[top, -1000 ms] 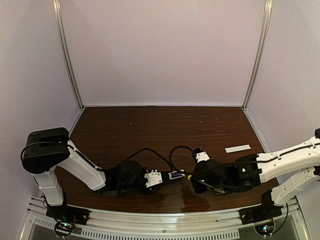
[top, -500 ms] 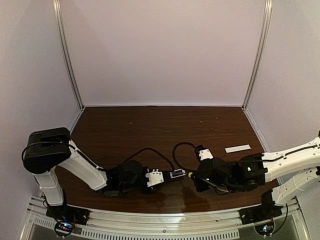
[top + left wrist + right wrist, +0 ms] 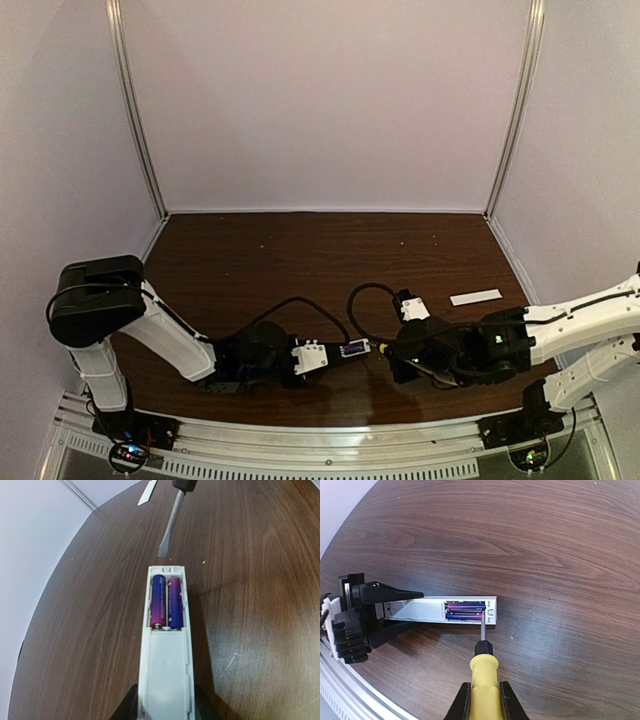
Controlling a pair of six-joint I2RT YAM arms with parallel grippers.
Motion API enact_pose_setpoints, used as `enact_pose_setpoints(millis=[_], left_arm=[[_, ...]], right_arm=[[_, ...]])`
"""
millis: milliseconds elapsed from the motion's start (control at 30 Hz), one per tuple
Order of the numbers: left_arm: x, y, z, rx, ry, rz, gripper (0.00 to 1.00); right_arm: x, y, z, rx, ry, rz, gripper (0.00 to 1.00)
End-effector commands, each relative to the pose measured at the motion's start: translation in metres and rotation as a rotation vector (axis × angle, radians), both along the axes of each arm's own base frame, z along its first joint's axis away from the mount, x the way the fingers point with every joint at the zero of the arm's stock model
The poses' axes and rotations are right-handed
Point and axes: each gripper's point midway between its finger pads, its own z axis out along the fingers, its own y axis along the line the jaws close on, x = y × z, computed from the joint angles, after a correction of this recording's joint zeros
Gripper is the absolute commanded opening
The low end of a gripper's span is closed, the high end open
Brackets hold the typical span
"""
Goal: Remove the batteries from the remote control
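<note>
The white remote control (image 3: 165,680) lies on the table with its back open. My left gripper (image 3: 165,709) is shut on its near end. The two purple-blue batteries (image 3: 166,602) sit side by side in the compartment, also seen as batteries (image 3: 465,609) in the right wrist view. My right gripper (image 3: 484,700) is shut on the yellow handle of a screwdriver (image 3: 484,670). Its metal tip is still clear of the remote's (image 3: 417,610) open end. From above, the remote (image 3: 352,349) lies between the left gripper (image 3: 322,355) and the right gripper (image 3: 392,352).
The flat white cover strip (image 3: 475,297) lies on the dark wooden table at the right, and shows as the cover strip (image 3: 147,492) beyond the screwdriver shaft (image 3: 170,527). Black cables loop above both wrists. Pale walls enclose the table.
The right arm has shifted slightly to the right with the screwdriver. The left arm and the remote have barely moved.
</note>
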Motion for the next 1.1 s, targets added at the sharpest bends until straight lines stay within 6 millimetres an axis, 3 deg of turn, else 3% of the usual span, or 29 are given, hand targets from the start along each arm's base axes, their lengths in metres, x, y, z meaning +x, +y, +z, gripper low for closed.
enact_pose_setpoints(millis=[0,1067], left_arm=[[0.003,-0.014,0.018,-0.062,-0.037,-0.004,0.00],[0.003,-0.014,0.017,-0.058,-0.040,-0.003,0.00]], right_arm=[[0.003,-0.005,-0.008,-0.040,-0.009,-0.023,0.00],[0.004,0.000,-0.029,-0.061,0.006,-0.016,0.00]])
